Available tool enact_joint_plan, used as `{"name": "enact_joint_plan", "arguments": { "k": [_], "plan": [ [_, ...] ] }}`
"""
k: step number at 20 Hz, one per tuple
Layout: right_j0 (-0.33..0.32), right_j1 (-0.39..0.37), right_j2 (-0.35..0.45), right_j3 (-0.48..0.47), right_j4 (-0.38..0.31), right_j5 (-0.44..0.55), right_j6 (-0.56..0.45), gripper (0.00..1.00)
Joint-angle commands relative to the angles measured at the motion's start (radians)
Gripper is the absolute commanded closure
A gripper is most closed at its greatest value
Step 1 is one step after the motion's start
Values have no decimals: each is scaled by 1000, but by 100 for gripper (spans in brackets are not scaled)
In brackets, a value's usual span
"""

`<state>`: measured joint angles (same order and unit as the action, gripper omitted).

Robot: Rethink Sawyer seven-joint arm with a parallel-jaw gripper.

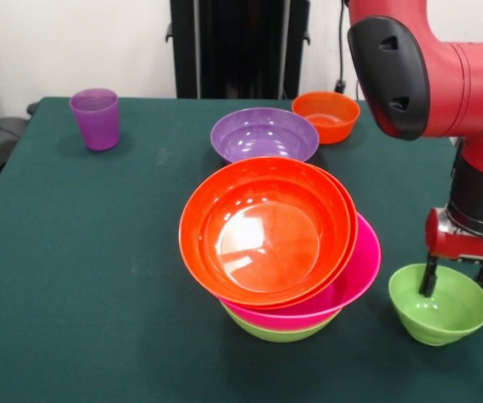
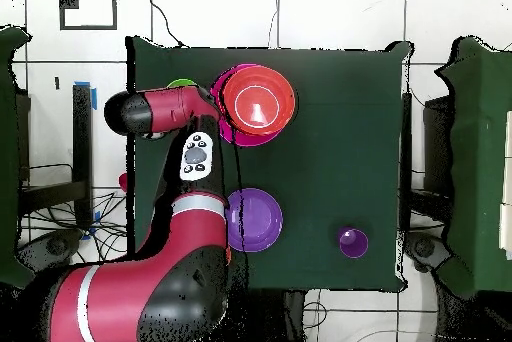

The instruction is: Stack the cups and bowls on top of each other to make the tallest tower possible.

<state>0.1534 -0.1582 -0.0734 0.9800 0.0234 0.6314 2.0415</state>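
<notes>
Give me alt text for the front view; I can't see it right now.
The red arm's tool straddles the right rim of a small green bowl, one finger inside, beside the tower of orange, hot pink and lime green bowls. Behind stand a purple bowl, a small orange bowl and a purple cup.

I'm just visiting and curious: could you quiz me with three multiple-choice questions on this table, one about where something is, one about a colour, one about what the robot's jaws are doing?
1. Where does the purple cup stand?
A. Inside the tower
B. Alone near a table corner
C. In the purple bowl

2. What colour is the tower's top bowl?
A. Orange
B. Blue
C. Purple

3. The gripper is:
A. Raised high above the tower
B. Holding the purple cup
C. Open, one finger inside the small green bowl

Answers: 1 B, it stands apart from everything. 2 A, orange lies uppermost. 3 C, the jaws straddle its rim.
</notes>
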Motion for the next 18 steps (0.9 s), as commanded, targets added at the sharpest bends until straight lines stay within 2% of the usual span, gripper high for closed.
{"name": "enact_joint_plan", "arguments": {
  "k": [1,2,13,16,18],
  "plan": [
    [-11,45,63,106,-44,-97,64,0],
    [-11,43,64,112,-44,-107,63,100],
    [-11,35,61,117,-43,-94,51,100],
    [-12,3,56,117,-28,-23,43,100],
    [-22,-48,51,106,-16,96,11,100]
  ]
}}
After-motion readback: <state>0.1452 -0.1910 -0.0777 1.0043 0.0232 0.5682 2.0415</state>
